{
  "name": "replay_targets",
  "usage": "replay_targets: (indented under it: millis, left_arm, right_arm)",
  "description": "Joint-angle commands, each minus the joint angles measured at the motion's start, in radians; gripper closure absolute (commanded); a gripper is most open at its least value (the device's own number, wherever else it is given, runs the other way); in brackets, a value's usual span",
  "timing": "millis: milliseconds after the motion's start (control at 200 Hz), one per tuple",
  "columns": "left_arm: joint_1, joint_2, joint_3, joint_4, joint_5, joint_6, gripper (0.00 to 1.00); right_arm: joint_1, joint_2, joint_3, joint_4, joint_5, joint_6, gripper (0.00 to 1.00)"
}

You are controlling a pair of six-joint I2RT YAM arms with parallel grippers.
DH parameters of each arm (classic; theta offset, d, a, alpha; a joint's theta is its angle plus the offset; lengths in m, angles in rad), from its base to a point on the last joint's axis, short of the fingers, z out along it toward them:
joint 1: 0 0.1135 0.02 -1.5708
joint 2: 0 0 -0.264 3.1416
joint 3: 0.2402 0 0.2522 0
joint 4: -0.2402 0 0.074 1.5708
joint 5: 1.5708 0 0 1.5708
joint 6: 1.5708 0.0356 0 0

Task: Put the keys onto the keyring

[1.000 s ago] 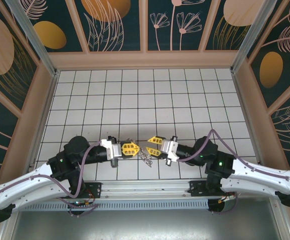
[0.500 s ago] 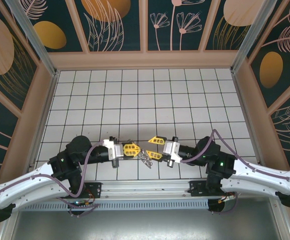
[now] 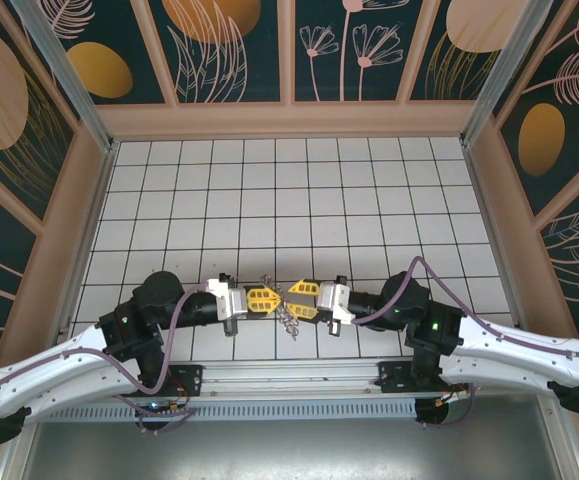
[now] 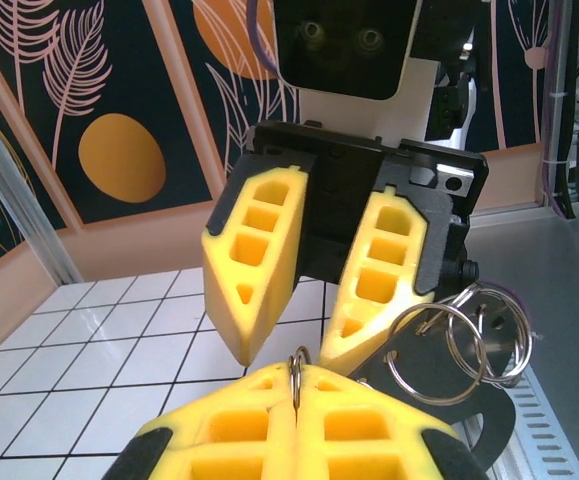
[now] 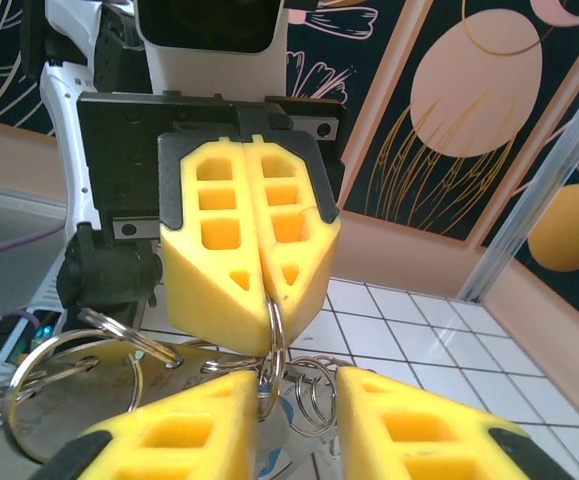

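- White-tiled worktop, and all the action is low at its near edge.
- Now the left pincer: clamped flat on the keyring, holding it edge-up as a steady target.
- And the right pincer: gaping, fingers straddling that ring, gripping nothing.
- Spare rings dangle alongside; the key I can't make out.

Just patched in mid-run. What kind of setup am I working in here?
Likely a boxed-in robot test cell, not a home: white gridded table, leaf-patterned wall panels on metal posts, left claw pinching the keyring.
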Motion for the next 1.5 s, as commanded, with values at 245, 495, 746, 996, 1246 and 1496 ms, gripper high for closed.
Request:
replay_targets:
  millis: [245, 495, 746, 996, 1246, 1496]
  left_arm:
    - [-0.004, -0.004, 0.031, 0.034, 0.017, 0.01, 1.0]
    - [-0.003, -0.014, 0.02, 0.057, 0.014, 0.009, 1.0]
    - [-0.004, -0.027, 0.015, 0.066, -0.001, 0.012, 1.0]
    - [-0.005, -0.022, 0.009, 0.08, -0.013, 0.012, 1.0]
    - [-0.005, -0.029, 0.005, 0.079, -0.015, 0.01, 1.0]
    - [-0.005, -0.011, 0.013, 0.075, 0.019, 0.009, 1.0]
  right_arm:
    - [-0.01, 0.022, 0.004, 0.029, 0.011, 0.01, 0.95]
    - [-0.01, 0.058, 0.013, 0.005, 0.03, -0.004, 1.0]
    - [-0.009, 0.099, 0.013, -0.018, 0.051, -0.029, 1.0]
    - [-0.01, 0.09, -0.003, 0.025, 0.029, -0.049, 1.0]
    - [-0.011, 0.012, -0.027, 0.057, 0.02, -0.023, 0.77]
    - [-0.012, -0.001, -0.038, 0.1, 0.019, -0.012, 0.73]
